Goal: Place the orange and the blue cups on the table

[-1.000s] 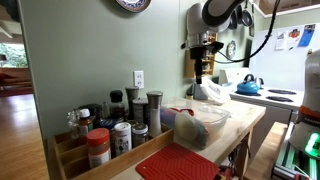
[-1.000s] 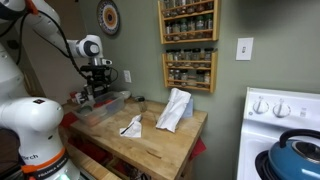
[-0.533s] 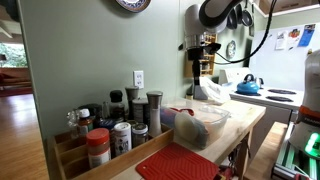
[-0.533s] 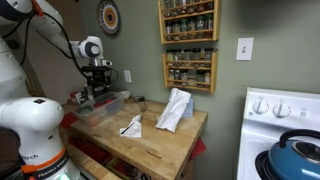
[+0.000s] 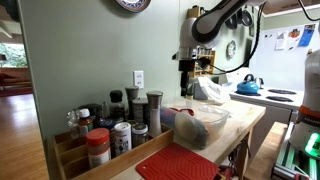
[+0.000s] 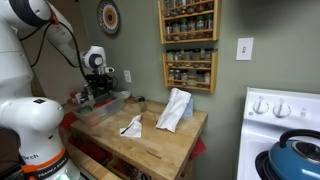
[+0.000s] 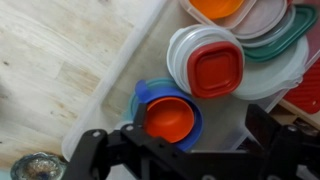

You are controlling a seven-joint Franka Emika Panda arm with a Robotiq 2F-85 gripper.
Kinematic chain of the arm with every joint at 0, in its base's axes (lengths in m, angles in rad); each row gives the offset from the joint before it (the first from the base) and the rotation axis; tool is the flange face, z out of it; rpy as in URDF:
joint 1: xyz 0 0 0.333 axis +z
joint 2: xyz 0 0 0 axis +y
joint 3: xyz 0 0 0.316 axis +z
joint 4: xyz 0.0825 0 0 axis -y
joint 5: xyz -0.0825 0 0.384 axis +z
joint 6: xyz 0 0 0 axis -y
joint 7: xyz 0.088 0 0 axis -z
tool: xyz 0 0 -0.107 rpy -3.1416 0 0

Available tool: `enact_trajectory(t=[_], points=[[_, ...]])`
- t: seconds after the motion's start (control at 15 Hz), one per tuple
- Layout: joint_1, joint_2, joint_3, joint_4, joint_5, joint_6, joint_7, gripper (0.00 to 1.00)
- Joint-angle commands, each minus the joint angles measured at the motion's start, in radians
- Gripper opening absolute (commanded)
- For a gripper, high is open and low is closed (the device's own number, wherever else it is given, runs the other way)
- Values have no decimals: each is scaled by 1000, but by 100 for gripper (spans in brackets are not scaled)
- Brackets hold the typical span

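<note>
Wrist view: orange cup nested in blue cup; gripper spread wide above them.

Both exterior views look over the wooden table from different sides at middling range, sharing the arm and bin. The wrist view looks straight down into the bin, close.
</note>
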Motion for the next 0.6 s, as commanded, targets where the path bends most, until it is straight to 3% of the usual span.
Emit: enact_trajectory(t=[0.0, 0.2, 0.4, 0.53], points=[[-8, 102, 18, 28, 6, 72, -21, 100], [-20, 176, 11, 55, -12, 103, 24, 100], [-38, 234, 25, 94, 40, 161, -1, 100], [-37, 263, 20, 118, 2, 176, 18, 100]])
